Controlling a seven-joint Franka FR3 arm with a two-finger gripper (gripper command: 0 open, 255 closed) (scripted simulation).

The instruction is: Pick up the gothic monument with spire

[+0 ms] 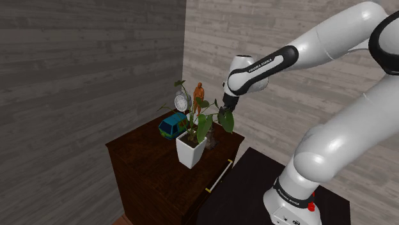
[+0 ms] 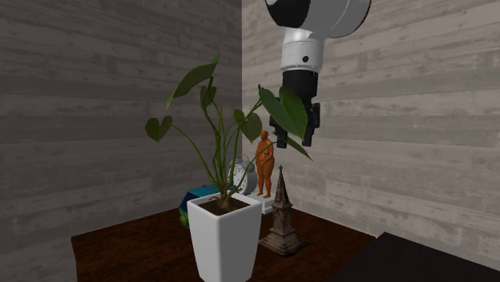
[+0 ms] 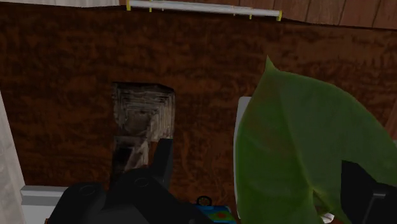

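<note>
You have the all-black two-finger end effector (image 2: 295,134) open, its fingers standing apart and clasping nothing, high above the dark brown wooden bench (image 2: 120,252). The grey-brown gothic monument with a pointed spire (image 2: 282,215) stands upright on that bench, just beside the tall white square planter (image 2: 224,240) on the second exterior view's right of it. It is below the end effector, with clear air between them. A green broad-leaved plant (image 2: 192,80) rises from the planter, and one of its leaves crosses in front of the end effector in the second exterior view. In the wrist view a big leaf (image 3: 305,153) lies between the two fingers; you cannot tell whether it touches them. There you also look down on the monument's stepped base, which sits beyond one finger rather than between the pair. Behind the monument stand an orange human figurine (image 2: 264,164), a round pale disc (image 1: 181,100) and a teal toy car (image 1: 172,126), near the corner of the grey plank walls (image 2: 96,96).
</note>
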